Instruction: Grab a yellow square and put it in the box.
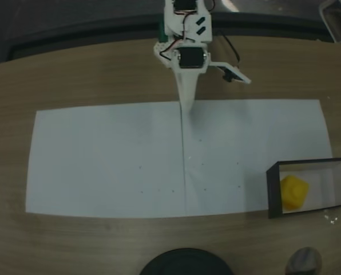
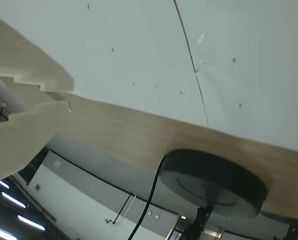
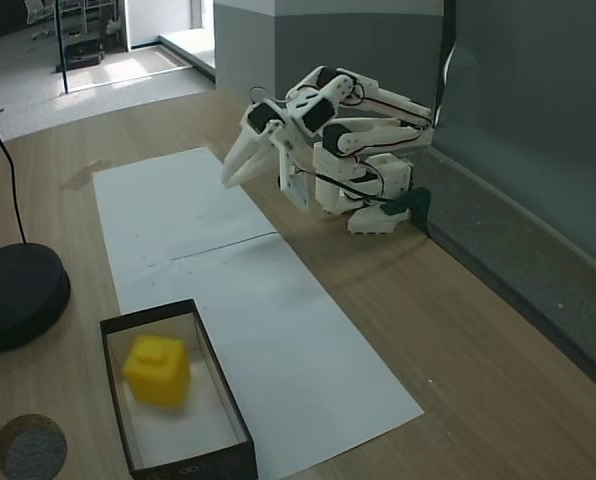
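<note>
The white plastic end effector [image 3: 230,180] tapers to a closed, empty point. Well away from it, the rounded yellow square [image 3: 157,369] sits inside the black-walled box [image 3: 229,411].

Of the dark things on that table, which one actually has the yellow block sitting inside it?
The box, the rectangular tray with thin black walls and pale bottom, holds the yellow square. The round black disc is a solid stand base with a cable, holding nothing.
</note>
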Controlling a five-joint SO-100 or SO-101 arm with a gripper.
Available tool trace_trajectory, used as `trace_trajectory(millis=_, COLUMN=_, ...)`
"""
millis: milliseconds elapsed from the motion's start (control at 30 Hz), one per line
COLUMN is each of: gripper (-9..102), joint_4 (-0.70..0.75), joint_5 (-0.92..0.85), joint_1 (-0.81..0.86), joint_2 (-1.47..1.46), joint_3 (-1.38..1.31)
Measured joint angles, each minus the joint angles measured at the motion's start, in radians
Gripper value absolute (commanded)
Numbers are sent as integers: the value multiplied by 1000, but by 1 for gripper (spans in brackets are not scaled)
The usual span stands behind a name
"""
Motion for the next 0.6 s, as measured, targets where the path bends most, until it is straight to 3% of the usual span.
trace_trajectory(millis=300, gripper=0, joint_4=15, joint_5=0, joint_1=-6, joint_2=0, joint_3=144)
trace_trajectory(millis=500, gripper=0, joint_4=219, joint_5=0, joint_1=-6, joint_2=3, joint_3=133)
trace_trajectory(millis=600, gripper=0, joint_4=247, joint_5=0, joint_1=-6, joint_2=35, joint_3=133)
